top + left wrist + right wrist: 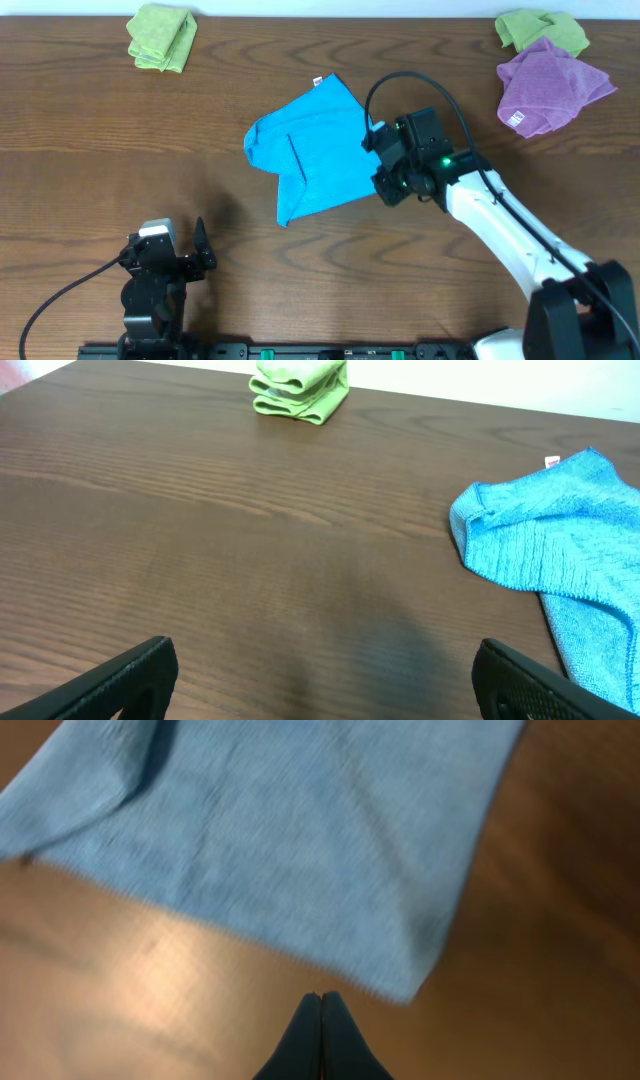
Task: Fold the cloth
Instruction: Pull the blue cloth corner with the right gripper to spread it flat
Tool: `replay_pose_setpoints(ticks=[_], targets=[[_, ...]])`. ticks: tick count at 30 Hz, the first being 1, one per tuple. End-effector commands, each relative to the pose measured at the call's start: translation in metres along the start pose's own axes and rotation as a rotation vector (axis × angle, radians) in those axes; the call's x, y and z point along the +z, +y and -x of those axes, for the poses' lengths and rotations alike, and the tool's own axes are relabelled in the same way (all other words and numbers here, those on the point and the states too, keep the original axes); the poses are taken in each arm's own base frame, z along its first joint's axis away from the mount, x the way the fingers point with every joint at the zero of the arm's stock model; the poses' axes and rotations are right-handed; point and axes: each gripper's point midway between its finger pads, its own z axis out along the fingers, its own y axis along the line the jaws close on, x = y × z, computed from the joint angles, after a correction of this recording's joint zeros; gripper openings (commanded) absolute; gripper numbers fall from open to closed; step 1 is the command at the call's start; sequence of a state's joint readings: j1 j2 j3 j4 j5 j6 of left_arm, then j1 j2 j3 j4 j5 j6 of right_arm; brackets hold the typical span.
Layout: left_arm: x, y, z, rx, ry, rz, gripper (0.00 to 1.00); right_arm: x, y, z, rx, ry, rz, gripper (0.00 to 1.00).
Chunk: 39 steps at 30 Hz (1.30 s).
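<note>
1. At the far left corner of the table point(90, 150), a folded green cloth point(162, 37) sits on its own, well apart from everything else
2. Over at the far right there's a second green cloth point(540, 28), rumpled, with a purple cloth point(552, 85) butted up against its near side; both are well apart from the arms' working spot
3. Mid-table, the blue cloth point(310, 150) lies loosely doubled over and askew, its left end bunched into a soft ridge and a small white tag point(318, 80) showing at its far corner
4. Nothing lies on the blue cloth or around it, just bare wood on the left, near and far sides; a black cable point(400, 80) loops from the right arm over the cloth's far right corner
5. The right gripper point(385, 165) is in close, right at the cloth's right edge in the overhead view
6. From the right wrist it's blurred, but the jaws are pressed together with nothing between them, tips over bare wood and the cloth's hem just ahead of them
7. The left gripper point(330, 700) hangs near the table's front left, fingers spread wide and holding nothing
8. From there the blue cloth lies well apart, ahead and to the right, with only open wood between
</note>
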<state>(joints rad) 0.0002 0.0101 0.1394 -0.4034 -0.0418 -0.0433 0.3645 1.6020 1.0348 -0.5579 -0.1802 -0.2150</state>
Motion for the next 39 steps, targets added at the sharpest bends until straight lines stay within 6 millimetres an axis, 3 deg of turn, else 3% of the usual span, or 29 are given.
replay_pose_setpoints(ticks=[1,7,12,20,39], targets=[[0.003,0.005,-0.008,0.017,0.015,0.025,0.95,0.021,-0.013,-0.013,0.054,0.048,-0.006,0.01],[0.003,0.005,-0.008,0.017,0.015,0.026,0.95,0.048,-0.017,-0.013,0.059,0.049,0.009,0.01],[0.003,0.005,-0.008,0.017,0.015,0.026,0.95,0.059,-0.022,-0.013,0.056,0.045,-0.002,0.01],[0.003,0.005,-0.008,0.017,0.015,0.026,0.95,0.074,-0.035,-0.031,0.072,0.106,-0.027,0.01],[0.003,0.005,-0.008,0.017,0.015,0.026,0.95,0.061,-0.018,-0.089,0.187,0.353,0.02,0.01]])
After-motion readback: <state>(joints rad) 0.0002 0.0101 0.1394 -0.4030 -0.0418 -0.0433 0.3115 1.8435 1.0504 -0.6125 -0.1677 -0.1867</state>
